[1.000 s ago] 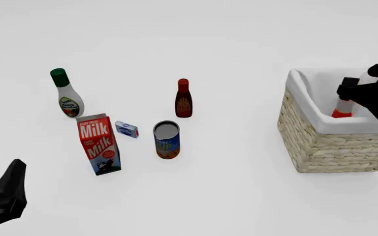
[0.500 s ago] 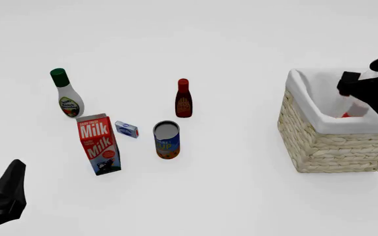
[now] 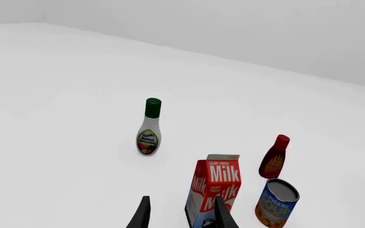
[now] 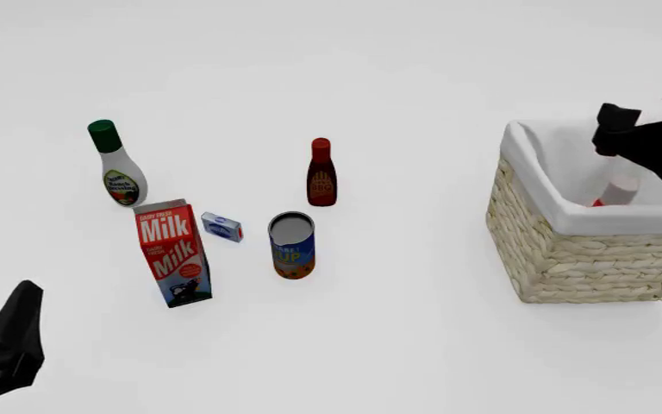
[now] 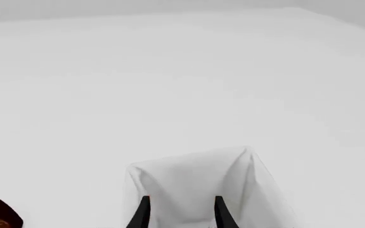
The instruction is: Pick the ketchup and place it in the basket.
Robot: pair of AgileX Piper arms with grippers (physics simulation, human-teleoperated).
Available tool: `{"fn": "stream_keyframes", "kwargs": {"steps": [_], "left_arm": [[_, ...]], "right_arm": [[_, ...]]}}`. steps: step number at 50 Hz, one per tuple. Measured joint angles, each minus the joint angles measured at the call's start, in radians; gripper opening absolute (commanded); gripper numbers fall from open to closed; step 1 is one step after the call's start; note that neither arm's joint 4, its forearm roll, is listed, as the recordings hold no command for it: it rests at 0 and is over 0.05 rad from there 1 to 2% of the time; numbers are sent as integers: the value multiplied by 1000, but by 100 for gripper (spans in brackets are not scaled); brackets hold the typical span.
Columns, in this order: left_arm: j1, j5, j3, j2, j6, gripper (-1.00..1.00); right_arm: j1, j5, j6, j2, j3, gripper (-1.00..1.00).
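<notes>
ketchup (image 4: pixel 609 195) mostly hidden in basket (image 4: pixel 561 250)

Three bottles (image 4: pixel 321 172), one milk carton (image 4: pixel 173 253), one can (image 4: pixel 292 246), one small box (image 4: pixel 221 227), one basket (image 4: pixel 572 254).

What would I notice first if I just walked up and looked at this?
Probably the big woven basket on the right, with the black right gripper over it and a bit of the red ketchup peeking out inside. Next, the bright group on the left: a red milk carton, a soup can, a green-capped white bottle and a dark red bottle.
</notes>
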Motion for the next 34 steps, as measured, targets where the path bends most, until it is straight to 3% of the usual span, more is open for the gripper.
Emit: {"fn": "stream_keyframes", "kwargs": {"steps": [20,34], "left_arm": [[1,-65,8,67,0,100],[0,-133,4,138,4,100]], "right_arm": [[51,-25,-34,-209,153,100],[70,-165,-76,-256,297,100]]}}
